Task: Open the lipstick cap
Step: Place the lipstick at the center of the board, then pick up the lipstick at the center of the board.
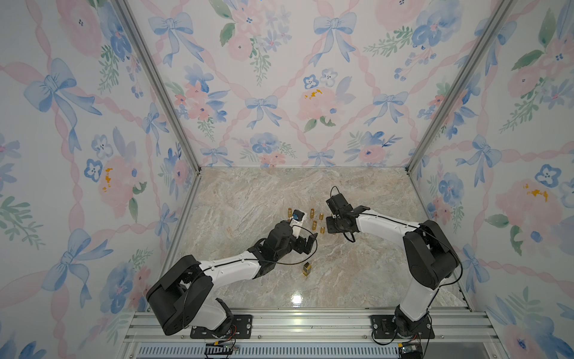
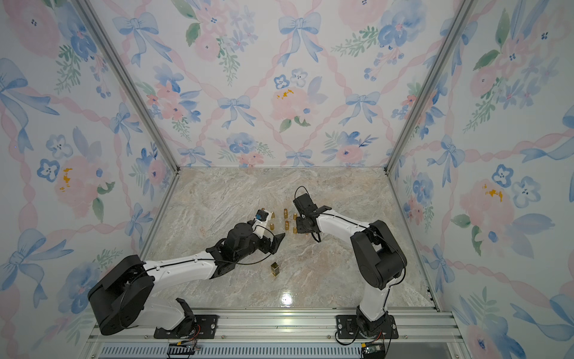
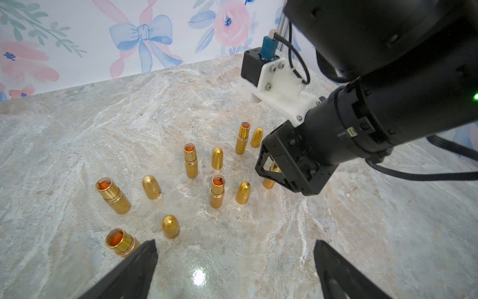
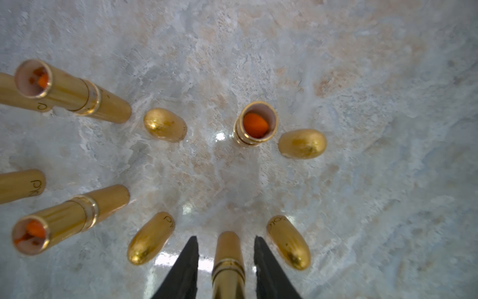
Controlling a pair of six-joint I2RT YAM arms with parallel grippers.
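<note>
Right end effector (image 4: 225, 236): pointed down at the table (image 4: 362, 155). Its fingers (image 4: 186, 266) are parted only a little, with a sliver of gap on each side of the lipstick tube (image 4: 229, 259) standing between them, so it grips nothing.
Left end effector (image 3: 234, 243): spread wide and empty, well above the table.
Lipstick tube: upright on the table, straddled by the right fingers, its foot just past the fingertips. Its ring band looks like the one on the uncapped tubes (image 4: 256, 124), but its top is out of frame, so cap-off is only a judgement.
Caps: loose caps (image 4: 288, 242) stand on end just outside each right finger; I cannot tell which belongs to this tube.
From the left end effector: the tube is well ahead, at the right edge of the cluster of uncapped tubes and loose caps. One uncapped tube sits just beside a left finger.
Step in hand: probably the put-down of an opened tube beside its cap.
Next move: a straight lift along the tube's axis with the fingers wider. Caps crowd both sides, and a sideways drift would likely topple something.
Left over: a gold block (image 1: 307, 269) lies well apart from the right end effector, nearer the left arm, and is too small to identify.
</note>
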